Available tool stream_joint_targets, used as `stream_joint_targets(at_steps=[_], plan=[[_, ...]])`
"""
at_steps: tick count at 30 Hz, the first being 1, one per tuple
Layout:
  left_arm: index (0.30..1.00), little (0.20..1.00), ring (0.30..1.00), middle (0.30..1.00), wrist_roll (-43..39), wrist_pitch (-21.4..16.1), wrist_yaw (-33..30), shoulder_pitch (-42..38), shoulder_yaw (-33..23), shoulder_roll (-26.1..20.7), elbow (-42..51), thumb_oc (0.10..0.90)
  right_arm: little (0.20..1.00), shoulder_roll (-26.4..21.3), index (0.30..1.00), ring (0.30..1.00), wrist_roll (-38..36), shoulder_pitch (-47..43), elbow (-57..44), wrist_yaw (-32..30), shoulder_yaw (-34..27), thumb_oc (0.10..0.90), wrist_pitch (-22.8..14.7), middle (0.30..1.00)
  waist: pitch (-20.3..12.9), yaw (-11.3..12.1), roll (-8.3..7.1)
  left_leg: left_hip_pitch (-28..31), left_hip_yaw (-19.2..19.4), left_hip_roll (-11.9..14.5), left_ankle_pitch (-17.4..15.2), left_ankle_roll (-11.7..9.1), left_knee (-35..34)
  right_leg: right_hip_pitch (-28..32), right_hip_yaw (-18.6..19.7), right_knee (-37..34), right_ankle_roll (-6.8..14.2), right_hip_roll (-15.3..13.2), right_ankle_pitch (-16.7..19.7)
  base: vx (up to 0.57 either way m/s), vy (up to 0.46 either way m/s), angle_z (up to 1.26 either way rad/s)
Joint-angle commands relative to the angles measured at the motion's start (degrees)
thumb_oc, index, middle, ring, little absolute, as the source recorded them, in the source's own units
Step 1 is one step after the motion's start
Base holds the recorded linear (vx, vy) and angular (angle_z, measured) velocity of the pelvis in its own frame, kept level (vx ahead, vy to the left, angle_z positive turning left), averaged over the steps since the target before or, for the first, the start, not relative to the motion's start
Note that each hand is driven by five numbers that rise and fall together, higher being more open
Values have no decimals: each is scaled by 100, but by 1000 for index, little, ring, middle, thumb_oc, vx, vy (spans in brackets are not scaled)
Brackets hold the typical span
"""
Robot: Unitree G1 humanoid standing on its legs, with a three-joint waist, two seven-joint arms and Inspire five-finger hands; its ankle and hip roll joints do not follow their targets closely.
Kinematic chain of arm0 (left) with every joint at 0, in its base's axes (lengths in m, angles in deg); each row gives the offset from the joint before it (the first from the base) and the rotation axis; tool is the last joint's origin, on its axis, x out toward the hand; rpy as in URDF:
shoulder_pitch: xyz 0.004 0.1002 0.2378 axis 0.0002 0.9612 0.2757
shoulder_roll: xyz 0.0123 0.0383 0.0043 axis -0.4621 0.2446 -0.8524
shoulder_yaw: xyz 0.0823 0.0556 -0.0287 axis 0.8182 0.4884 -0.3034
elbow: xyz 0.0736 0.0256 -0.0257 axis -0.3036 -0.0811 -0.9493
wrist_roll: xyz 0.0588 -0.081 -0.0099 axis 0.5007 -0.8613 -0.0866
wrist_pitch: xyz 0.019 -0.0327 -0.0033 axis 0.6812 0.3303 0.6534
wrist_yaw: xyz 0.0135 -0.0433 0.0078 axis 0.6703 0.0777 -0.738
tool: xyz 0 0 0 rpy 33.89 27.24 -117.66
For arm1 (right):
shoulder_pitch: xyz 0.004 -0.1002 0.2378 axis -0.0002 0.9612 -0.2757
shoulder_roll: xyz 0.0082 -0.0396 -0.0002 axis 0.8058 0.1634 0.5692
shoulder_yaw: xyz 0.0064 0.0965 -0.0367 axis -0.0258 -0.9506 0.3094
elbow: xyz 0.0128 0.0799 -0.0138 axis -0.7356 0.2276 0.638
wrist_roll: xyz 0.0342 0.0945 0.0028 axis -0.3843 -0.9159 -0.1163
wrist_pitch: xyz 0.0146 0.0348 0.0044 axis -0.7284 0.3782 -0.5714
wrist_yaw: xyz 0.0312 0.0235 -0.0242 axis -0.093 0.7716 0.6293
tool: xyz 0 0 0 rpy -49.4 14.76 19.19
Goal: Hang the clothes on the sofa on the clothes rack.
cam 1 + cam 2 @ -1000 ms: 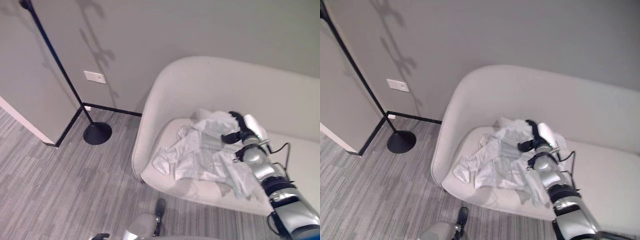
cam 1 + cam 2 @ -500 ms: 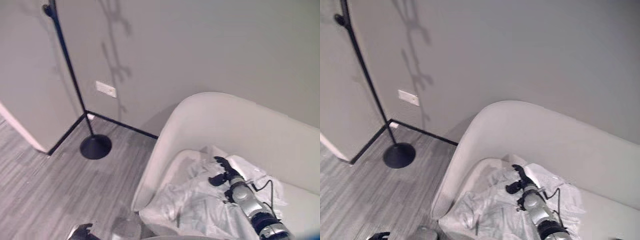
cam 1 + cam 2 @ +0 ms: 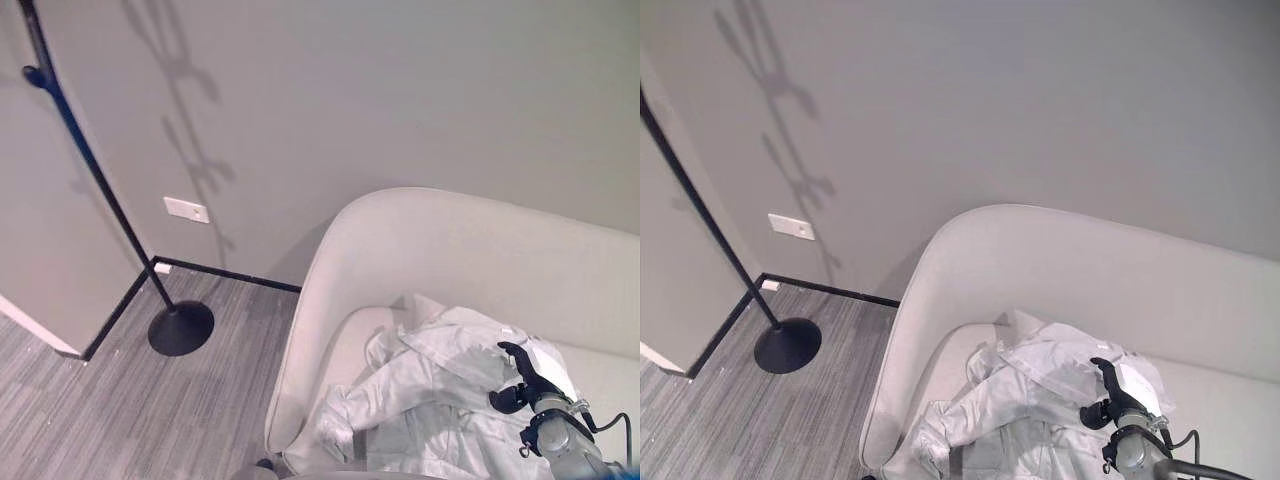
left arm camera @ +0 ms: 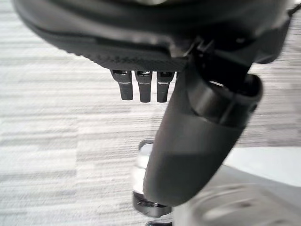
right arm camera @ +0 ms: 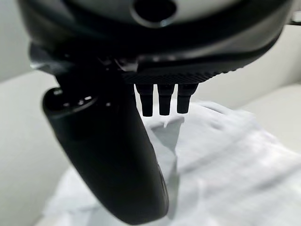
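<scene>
In the left eye view, a pale curved sofa fills the right and near part of the scene, standing on grey striped carpet against a plain grey wall. A crumpled white garment lies heaped on the sofa seat, toward its left end, with a sleeve trailing to the near left edge of the cushion. The right hand rests on the right part of the garment; its dark fingers are open, with a fold of white cloth just beside them, though whether they actually pinch it cannot be told here. On the far left a black clothes rack leans up along the wall from its round base on the carpet, well apart from the sofa. A white wall plate sits on the wall between the rack and the sofa.

The right eye view shows the same layout: the garment on the sofa seat, the right hand at its right side, and the rack's base to the far left.

In the left wrist view, the left hand hangs over the carpet, its fingers straight and side by side, the thumb standing apart from them, holding nothing.

In the right wrist view, the right hand is above the garment, its fingers straight in a close row with the thumb apart; the cloth lies past them, not gripped.
</scene>
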Motion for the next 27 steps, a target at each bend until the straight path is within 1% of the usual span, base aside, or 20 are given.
stream_joint_targets(at_steps=[1, 2, 6, 10, 11, 12, 14, 15, 16, 17, 18, 19, 22, 26, 27], plan=[[900, 900, 900, 900, 211, -103, -13, -463, 244, 129, -287, 800, 900, -537, 900, 900, 148, -460, -359, -137, -149, 800, -241, 900, 14, 63, -48, -215, -54, 28, 78, 94, -206, 121, 121, 53, 3, 328, -219, -30, -50, -7], [900, 900, 900, 900, 211, -102, -13, -464, 238, 127, -286, 800, 900, -538, 900, 900, 142, -480, -337, -146, -133, 800, -248, 900, 14, 63, -49, -216, -50, 31, 77, 93, -206, 119, 126, 53, 0, 331, -218, -55, -84, -6], [900, 900, 900, 900, 401, -163, -49, -522, 789, 240, -143, 800, 900, -250, 900, 900, -433, -1060, 678, -182, 500, 800, -300, 900, 152, 77, 36, -289, -26, 121, 145, 43, -206, 39, 163, 53, -48, 442, -266, -56, -94, -12], [900, 900, 900, 900, 498, -173, -89, -559, 989, 247, -118, 800, 900, -178, 900, 900, -598, -1546, 1468, -199, 931, 800, -294, 900, 269, 108, 122, -416, -86, 115, 238, 10, -206, -26, 79, 53, -62, 463, -279, -45, -44, 1], [900, 900, 900, 900, 563, -186, -109, -584, 1117, 242, -134, 800, 900, -163, 900, 900, -662, -1777, 1886, -180, 1107, 800, -275, 900, 337, 143, 188, -492, -128, 101, 287, -5, -206, -71, 39, 53, -65, 459, -268, -71, -31, 14], [900, 900, 900, 900, 588, -189, -118, -597, 1157, 243, -128, 800, 900, -174, 900, 900, -687, -1910, 2066, -184, 1206, 800, -279, 900, 363, 136, 220, -546, -159, 88, 313, -9, -206, -104, 13, 53, -66, 459, -260, -83, -18, 11], [900, 900, 900, 900, 637, -190, -138, -642, 1253, 226, -106, 800, 900, -179, 900, 900, -725, -2156, 2333, -178, 1370, 800, -262, 900, 416, 153, 300, -665, -203, 66, 364, -29, -206, -201, -30, 53, -71, 449, -247, -56, -7, 19], [900, 900, 900, 900, 637, -190, -138, -643, 1251, 227, -106, 800, 900, -179, 900, 900, -726, -2160, 2337, -179, 1373, 800, -264, 900, 414, 149, 300, -669, -205, 66, 365, -29, -206, -204, -32, 53, -72, 449, -246, -49, -3, 23], [900, 900, 900, 900, 650, -204, -147, -679, 1317, 218, -85, 800, 900, -178, 900, 900, -760, -2270, 2500, -173, 1446, 800, -248, 900, 444, 173, 334, -716, -225, 48, 388, -32, -206, -248, -44, 53, -69, 446, -238, -48, -1, 18], [900, 900, 900, 900, 657, -211, -153, -712, 1375, 215, -69, 800, 742, -158, 742, 742, -806, -2428, 2687, -159, 1549, 695, -258, 742, 462, 176, 364, -780, -249, 37, 412, -36, -206, -302, -58, 53, -73, 443, -227, -76, 6, 18], [900, 900, 900, 900, 654, -216, -160, -748, 1420, 208, -43, 800, 460, -131, 460, 460, -841, -2568, 2838, -143, 1645, 507, -248, 460, 476, 186, 400, -843, -266, 23, 438, -38, -206, -363, -71, 53, -76, 442, -216, -88, 12, 11], [900, 900, 900, 900, 636, -240, -172, -831, 1507, 204, 19, 800, 300, -74, 300, 300, -896, -2780, 3061, -103, 1802, 400, -253, 300, 484, 213, 448, -940, -293, 12, 484, -49, -206, -444, -96, 53, -75, 438, -199, -66, 11, 8], [900, 900, 900, 900, 629, -259, -159, -872, 1588, 226, 70, 800, 300, -14, 300, 300, -956, -2856, 3051, -55, 1871, 400, -258, 300, 458, 219, 476, -984, -309, -6, 500, -55, -206, -461, -104, 53, -85, 441, -201, -11, 11, 11], [900, 900, 900, 900, 699, -275, -160, -882, 1636, 246, 145, 800, 300, -21, 300, 300, -788, -2784, 2689, -36, 1941, 400, -283, 300, 381, 200, 482, -957, -335, -12, 475, -59, -206, -420, -97, 53, -109, 465, -247, 28, 7, 3], [900, 900, 900, 900, 752, -279, -166, -845, 1636, 257, 158, 800, 300, -58, 300, 300, -723, -2754, 2473, -57, 1902, 400, -289, 300, 354, 189, 459, -924, -331, -2, 459, -63, -206, -384, -85, 53, -118, 474, -265, 39, 3, 2]])
